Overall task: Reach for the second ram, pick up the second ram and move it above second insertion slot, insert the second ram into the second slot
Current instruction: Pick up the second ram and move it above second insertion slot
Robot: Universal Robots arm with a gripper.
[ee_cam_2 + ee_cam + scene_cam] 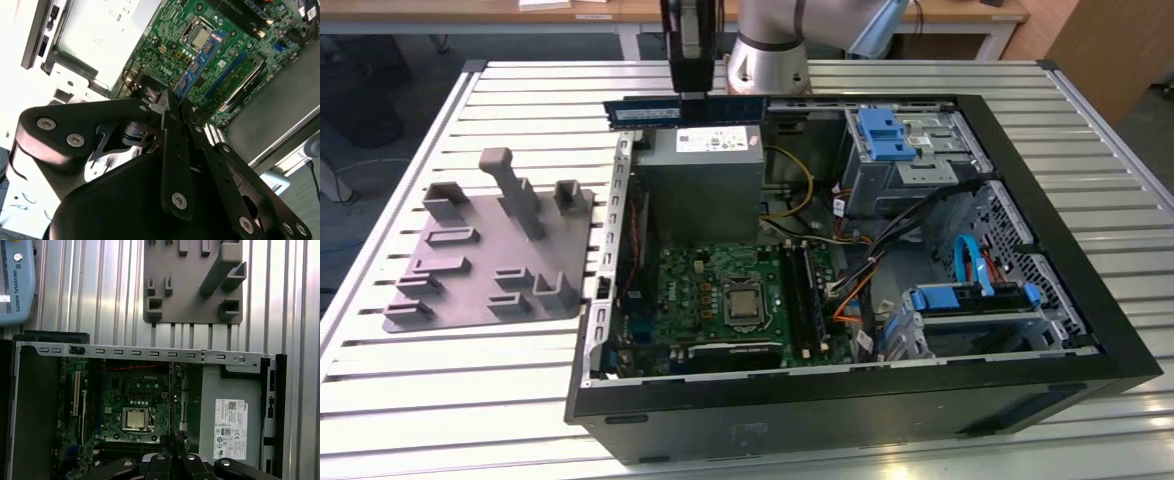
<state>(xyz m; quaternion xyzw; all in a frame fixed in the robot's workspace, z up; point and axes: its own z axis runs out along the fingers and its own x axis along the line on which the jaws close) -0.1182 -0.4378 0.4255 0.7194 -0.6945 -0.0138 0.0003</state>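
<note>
One stick, the second ram [647, 113], hangs level and on edge in the gripper [692, 97], whose fingers are pinched on its upper edge near the middle. In the exterior view we see it over the far rim of the open computer case [1067, 250], above the grey power supply [707, 165] and clear of the motherboard [707, 290]. In the second wrist view the second ram [200, 60] runs out from between the black fingers [170, 130]. A grey fixture plate [480, 260] lies on the slatted table [400, 400] beside the case, at the exterior view's left, well apart from the stick
</note>
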